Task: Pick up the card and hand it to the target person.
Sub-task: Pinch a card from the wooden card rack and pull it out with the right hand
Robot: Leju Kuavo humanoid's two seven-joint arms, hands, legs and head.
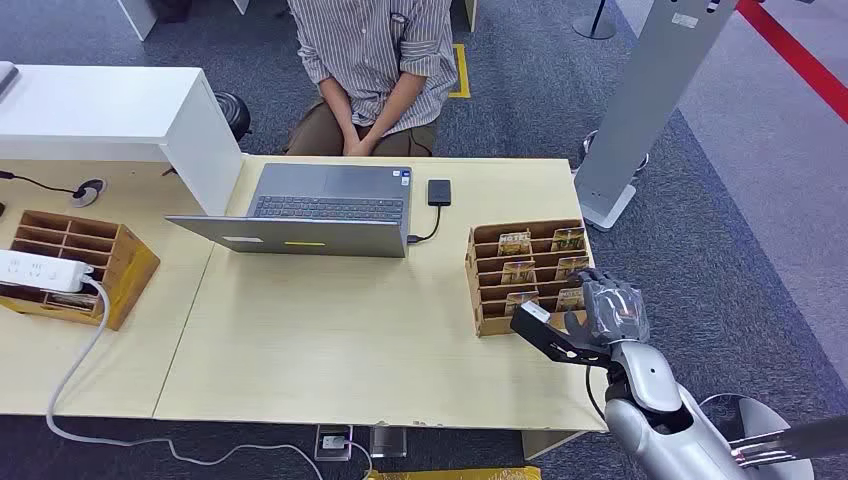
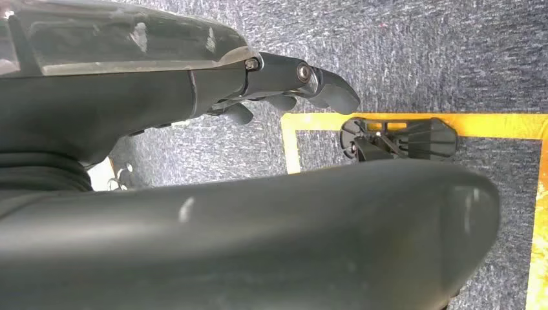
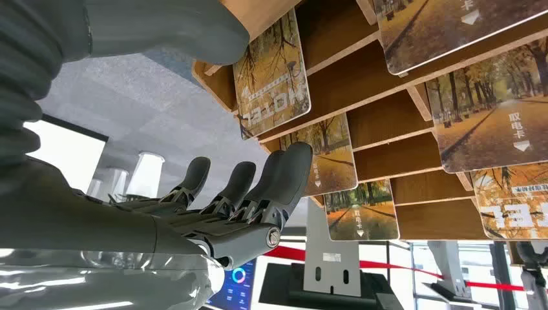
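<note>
Your right hand (image 1: 612, 310) is empty, fingers (image 3: 284, 174) spread, at the near right corner of the wooden card rack (image 1: 489, 268). The cards (image 1: 570, 298) sit in its slots. Reach step, I judge; next, pinch one card. The seated person (image 1: 375, 60) waits far across the desk (image 1: 330, 340).

cards in the wooden rack (image 3: 388, 116): "取电卡" with a down arrow legible on the card (image 3: 481, 113) and smaller on another card (image 3: 360, 213); two more cards (image 3: 271, 74) carry large white lettering, inverted, not readable
</note>
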